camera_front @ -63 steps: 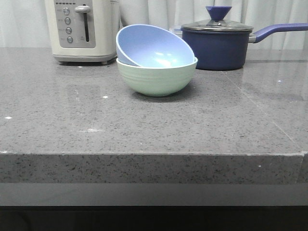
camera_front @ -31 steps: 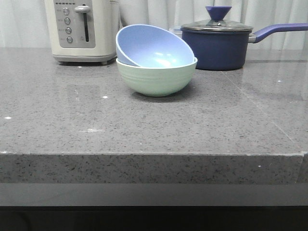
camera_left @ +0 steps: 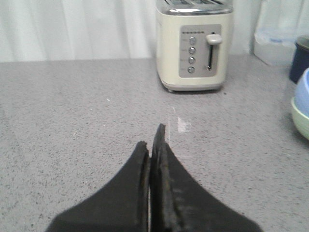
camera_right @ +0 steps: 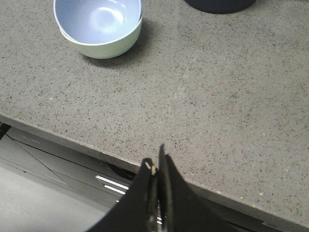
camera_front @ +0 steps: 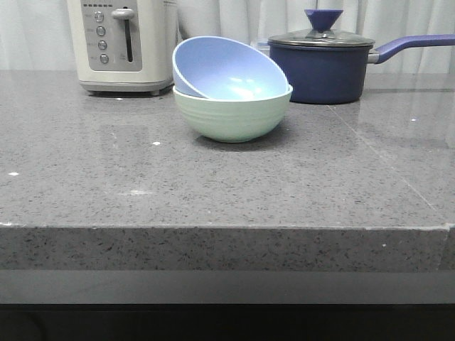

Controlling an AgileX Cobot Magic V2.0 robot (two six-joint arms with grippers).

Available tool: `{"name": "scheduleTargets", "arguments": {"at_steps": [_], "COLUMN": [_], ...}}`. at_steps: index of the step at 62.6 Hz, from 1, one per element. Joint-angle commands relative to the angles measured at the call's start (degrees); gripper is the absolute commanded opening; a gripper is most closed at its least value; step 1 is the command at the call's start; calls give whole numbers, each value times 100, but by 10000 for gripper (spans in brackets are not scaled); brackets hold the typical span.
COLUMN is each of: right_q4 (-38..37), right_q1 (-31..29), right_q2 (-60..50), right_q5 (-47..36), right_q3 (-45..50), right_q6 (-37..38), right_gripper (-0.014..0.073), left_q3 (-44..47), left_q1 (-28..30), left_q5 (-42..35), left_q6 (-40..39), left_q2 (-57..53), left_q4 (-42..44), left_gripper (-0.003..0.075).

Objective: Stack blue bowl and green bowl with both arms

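The blue bowl (camera_front: pixel 227 67) sits tilted inside the green bowl (camera_front: pixel 231 117) at the back middle of the grey counter. Both also show in the right wrist view, the blue bowl (camera_right: pixel 96 19) nested in the green bowl (camera_right: pixel 104 46). In the left wrist view only a sliver of the green bowl (camera_left: pixel 301 116) and the blue bowl (camera_left: pixel 303 92) shows at the frame's edge. My left gripper (camera_left: pixel 153 140) is shut and empty over bare counter, well away from the bowls. My right gripper (camera_right: pixel 155 162) is shut and empty above the counter's front edge. Neither arm appears in the front view.
A cream toaster (camera_front: pixel 121 42) stands at the back left, beside the bowls. A dark navy lidded saucepan (camera_front: pixel 323 64) stands at the back right with its handle pointing right. The counter's front edge (camera_front: pixel 227 229) drops off to a light grey floor.
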Motion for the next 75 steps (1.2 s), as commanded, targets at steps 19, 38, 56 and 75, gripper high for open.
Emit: {"name": "scheduleTargets", "arguments": {"at_steps": [19, 38, 56, 75], "right_q4": [2, 2, 2, 2], "right_q1": [-35, -35, -35, -35], "right_q2": [35, 46, 46, 46], "right_q5": [-421, -421, -421, -421], "right_q3": [-138, -138, -138, -138], "right_q6": [0, 0, 0, 0], "right_gripper": [-53, -53, -53, -53], "left_q3": [1875, 1875, 1875, 1875], "left_q1": [-37, -134, -134, -134], "left_q5": [-2052, -2116, -2116, -2116], "left_q6": [16, 16, 16, 16], "left_q2": [-1056, -1048, -1048, -1048], "left_q4": [-673, -673, -673, -673], "left_gripper": [-20, -20, -20, -20]}}
